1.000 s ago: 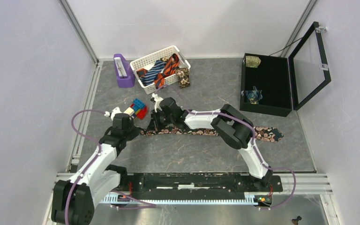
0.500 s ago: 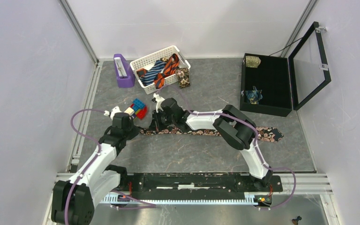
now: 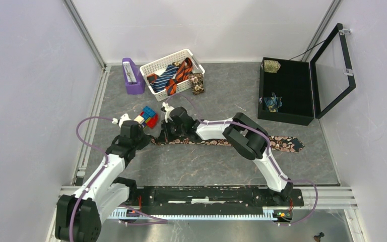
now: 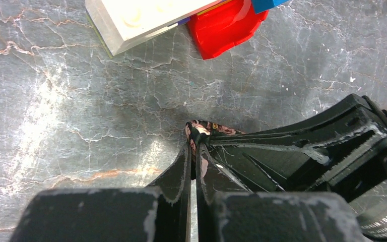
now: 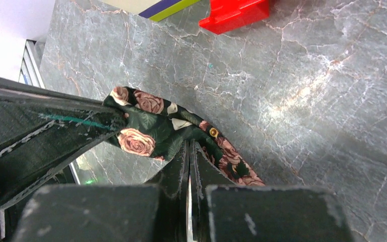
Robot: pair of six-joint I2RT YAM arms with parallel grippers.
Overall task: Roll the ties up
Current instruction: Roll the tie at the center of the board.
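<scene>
A dark tie with pink roses (image 3: 211, 141) lies flat across the middle of the table, its broad end (image 3: 289, 145) to the right. Both grippers meet at its narrow left end. My left gripper (image 3: 148, 137) is shut on the very tip of the tie (image 4: 201, 128), the fabric pinched between its fingertips (image 4: 187, 156). My right gripper (image 3: 165, 135) is shut on the same end just beside it, where the tie (image 5: 146, 131) folds up off the table. Each wrist view shows the other gripper's black fingers close alongside.
Toy blocks (image 3: 147, 116) sit just behind the grippers, the red one (image 4: 227, 25) nearest. At the back stand a white basket (image 3: 156, 65) of striped ties, a tan floral tie (image 3: 197, 83) beside it, and a purple holder (image 3: 132, 75). An open black case (image 3: 302, 96) at right holds two rolled ties.
The right arm's wrist has shifted slightly left toward the left gripper. Both grippers stay shut on the tie's end.
</scene>
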